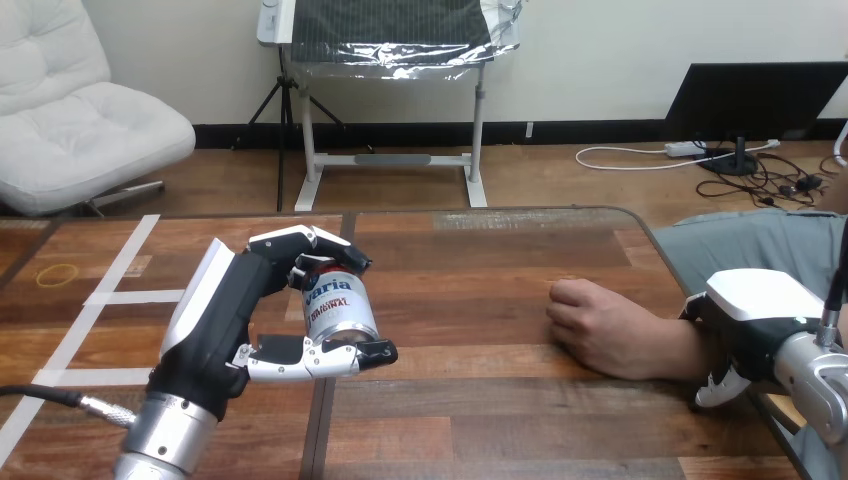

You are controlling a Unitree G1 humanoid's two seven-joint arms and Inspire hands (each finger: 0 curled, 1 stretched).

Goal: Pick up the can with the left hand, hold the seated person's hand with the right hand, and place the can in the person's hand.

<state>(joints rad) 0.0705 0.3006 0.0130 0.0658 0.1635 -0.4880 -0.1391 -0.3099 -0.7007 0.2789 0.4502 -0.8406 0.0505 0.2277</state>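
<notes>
The wooden table (480, 400) is the largest thing, and the can and both hands are on it or above it. The left hand (225, 320) comes up from the bottom edge on its silver forearm (165, 435). This hand is closed around the can (340, 305). Its fingers (300, 243) curl over the upper end of the can and its thumb (320, 360) lies along the lower end. The can sits between them, inside the hand, a little tilted, with its printed side toward the camera. I cannot tell whether the can touches the table.

To the right of the left hand, well apart from the can, the person's hand (590, 320) rests on the table as a loose fist. Its knuckles point toward the left hand.

The right hand (755, 300) is just behind this fist, at the far right. It lies over the person's wrist (670, 350) with its white back upward. One of its fingers (716, 385) bends down round the near side of the wrist, so the hand is clasped on the wrist.

To the left of the left hand, white tape strips (120, 297) cross the table. Beyond them, still further from the hand, a small yellow rubber band (57, 273) lies flat.
</notes>
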